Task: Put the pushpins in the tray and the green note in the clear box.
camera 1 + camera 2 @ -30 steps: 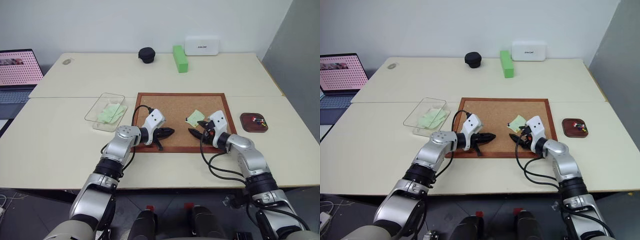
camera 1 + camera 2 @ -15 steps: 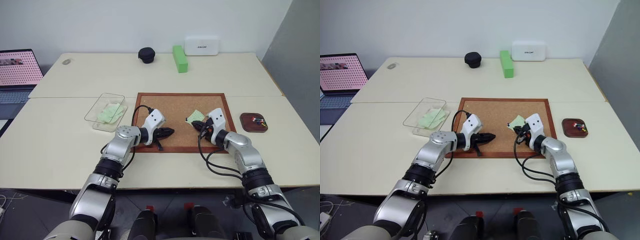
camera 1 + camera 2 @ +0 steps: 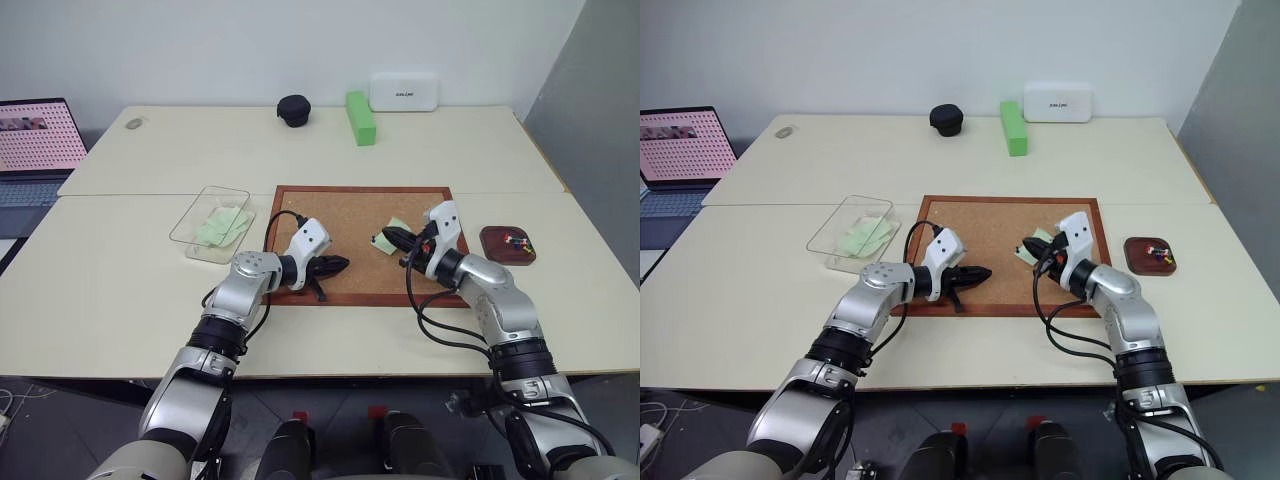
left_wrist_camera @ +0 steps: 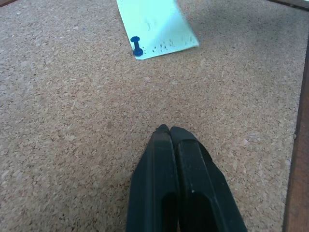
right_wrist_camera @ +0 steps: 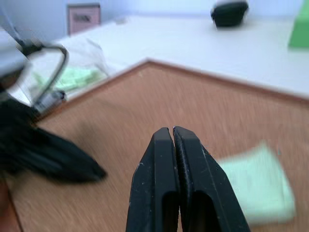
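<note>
Some pushpins (image 3: 516, 239) sit in the tray (image 3: 507, 245) at the right. One green note (image 3: 389, 236), middle of the frame, is pinned to the corkboard (image 3: 360, 215). The clear box (image 3: 211, 223) at the left waits. Both the left gripper (image 3: 343, 264) and right gripper (image 3: 388, 235) have jaws pressed together, empty.

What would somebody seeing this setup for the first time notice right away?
Probably the wood-framed corkboard at the middle of the table, with both grippers over it, the left gripper and the right gripper shut. A green note lies on the cork by the right gripper, a blue pushpin in its corner. To the left stands the clear box, to the right the tray.
</note>
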